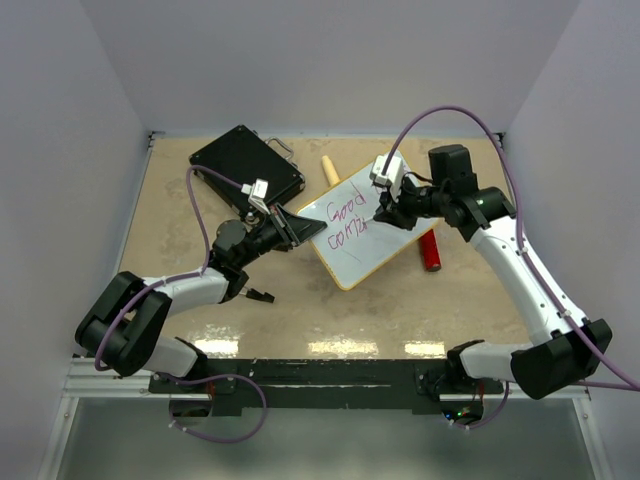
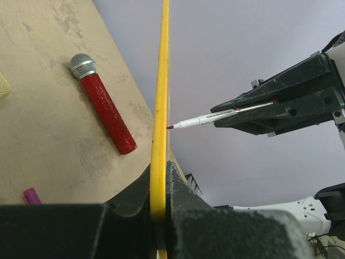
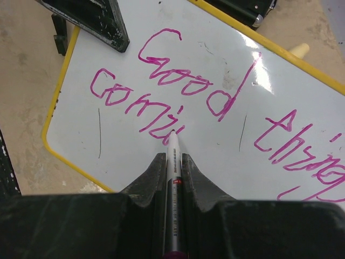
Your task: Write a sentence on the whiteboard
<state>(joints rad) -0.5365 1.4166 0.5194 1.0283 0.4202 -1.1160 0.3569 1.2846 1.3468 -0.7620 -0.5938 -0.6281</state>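
Note:
The whiteboard [image 1: 372, 238], white with a thin yellow frame, is held up above mid-table. My left gripper [image 1: 303, 228] is shut on its left edge. In the left wrist view the frame [image 2: 160, 102] runs edge-on between the jaws of the left gripper [image 2: 160, 200]. My right gripper [image 1: 386, 212] is shut on a white marker [image 3: 173, 178], whose tip touches the board [image 3: 215, 156]. The sentence [image 3: 183, 81] is in magenta: "Good" above, "comi" below, ending at the tip. More magenta words run off to the right. The marker [image 2: 202, 120] also shows from the side.
A black case [image 1: 245, 165] lies at the back left, just behind the board. A red microphone [image 1: 430, 252] [image 2: 105, 110] rests by the board's right side. A pale wooden handle [image 1: 329, 170] pokes out behind the board. A magenta cap [image 2: 31, 195] lies on the table.

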